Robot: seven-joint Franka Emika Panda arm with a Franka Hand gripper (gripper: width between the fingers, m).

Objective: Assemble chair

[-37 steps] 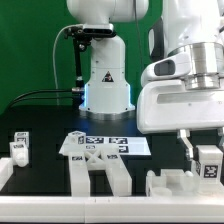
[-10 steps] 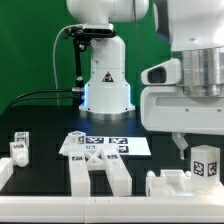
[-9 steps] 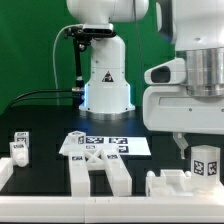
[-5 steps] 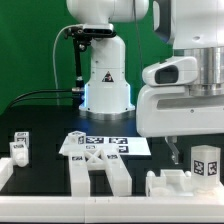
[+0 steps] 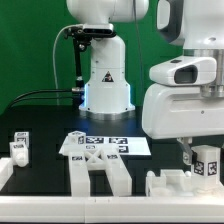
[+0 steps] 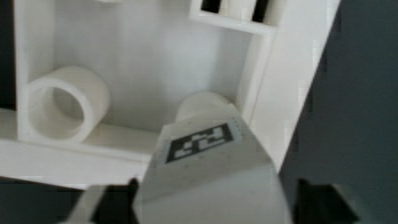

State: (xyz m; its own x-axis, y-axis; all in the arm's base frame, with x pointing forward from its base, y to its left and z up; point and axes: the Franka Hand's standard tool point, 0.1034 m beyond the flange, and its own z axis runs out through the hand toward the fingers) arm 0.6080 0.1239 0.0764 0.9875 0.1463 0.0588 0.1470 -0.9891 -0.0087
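Note:
An upright white chair piece with a square tag [image 5: 207, 163] stands at the exterior view's right, in a larger white chair part [image 5: 168, 183]. My gripper [image 5: 197, 155] hangs over the tagged piece with one finger [image 5: 186, 151] showing beside it. In the wrist view the tagged piece [image 6: 206, 160] sits between my gripper's [image 6: 221, 205] dark fingers [image 6: 114, 203]. One finger lies close against it and a thin dark gap shows on the other side. Beyond it lies the rest of the larger part [image 6: 107, 60] with a round hole.
An H-shaped white chair part [image 5: 100, 172] lies at front centre. The marker board [image 5: 106, 145] lies flat behind it. A small tagged white piece [image 5: 19, 149] stands at the exterior view's left. The robot base [image 5: 105, 75] rises at the back.
The gripper body has stayed in place over the tagged piece. The tagged piece has stayed almost where it was.

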